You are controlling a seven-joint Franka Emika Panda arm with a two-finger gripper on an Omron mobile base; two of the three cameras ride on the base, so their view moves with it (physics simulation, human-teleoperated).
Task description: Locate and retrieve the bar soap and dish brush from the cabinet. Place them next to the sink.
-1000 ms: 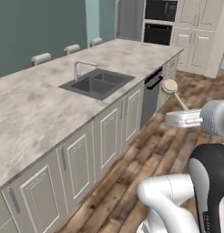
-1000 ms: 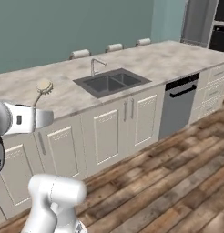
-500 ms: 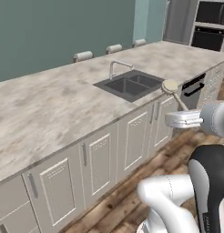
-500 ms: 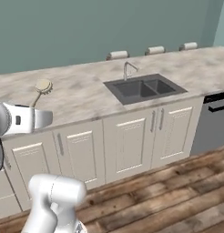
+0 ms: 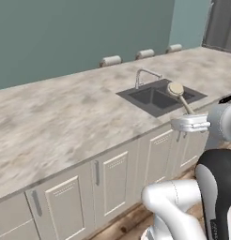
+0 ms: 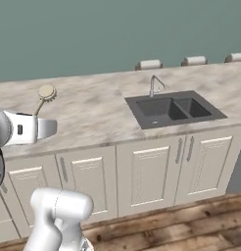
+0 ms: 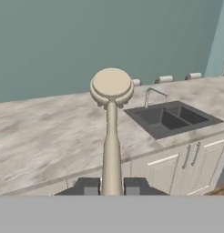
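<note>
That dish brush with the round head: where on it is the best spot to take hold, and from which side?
Best by the thin straight handle, near its lower end, coming from the end opposite the head. The dish brush has a wide disc head that two small fingers could hardly span, while the slim handle fits between them. The claw is shut on it just so, brush pointing up and away.

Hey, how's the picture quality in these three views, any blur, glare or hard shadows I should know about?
Left base view: soft, slightly blurry, flat even light, no glare on the counter. Right base view: likewise soft; the sink basin is dark but readable. Hand view: sharpest, the dish brush looms large up close between the jaws, with only faint shading.
</note>
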